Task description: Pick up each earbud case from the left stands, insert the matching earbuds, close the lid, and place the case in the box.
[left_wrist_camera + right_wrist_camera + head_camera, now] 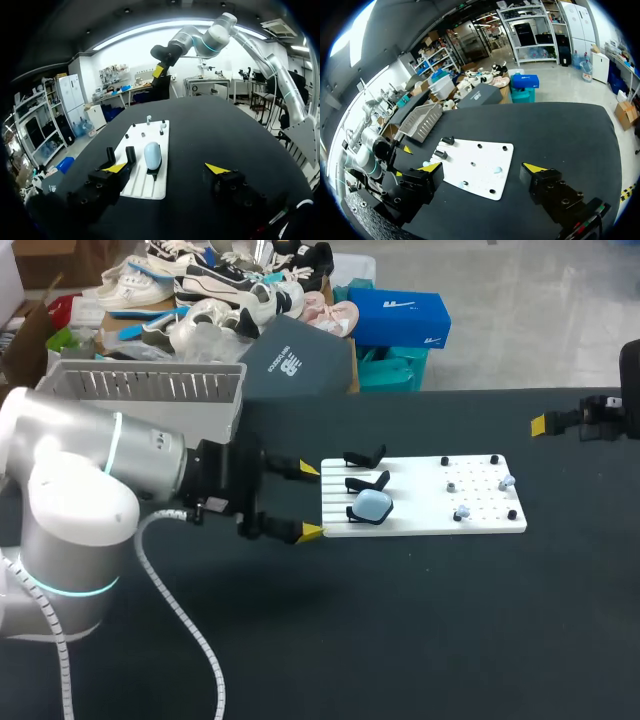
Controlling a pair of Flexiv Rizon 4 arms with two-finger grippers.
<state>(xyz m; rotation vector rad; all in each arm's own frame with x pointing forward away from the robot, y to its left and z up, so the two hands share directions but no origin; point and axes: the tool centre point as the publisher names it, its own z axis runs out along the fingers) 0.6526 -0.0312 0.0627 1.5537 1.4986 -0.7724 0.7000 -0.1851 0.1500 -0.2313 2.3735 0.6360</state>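
A pale blue case (pixel 373 505) sits on the nearest of three black stands (pixel 366 457) at the 9 o'clock end of a white board (pixel 410 480); the other two stands are at the case's 12 o'clock. The left gripper (pixel 310 500) hangs just off the board at the case's 9 o'clock, with its fingers spread wide, and in its wrist view the case lies ahead of it. Two pale earbuds (pixel 508 481) stand among small pegs (pixel 452 485) at the board's 3 o'clock end. The right gripper (pixel 481 167) is well apart, at the board's 2 o'clock, with its fingers parted too. The grey slatted box (pixel 150 390) stands at the board's 10 o'clock.
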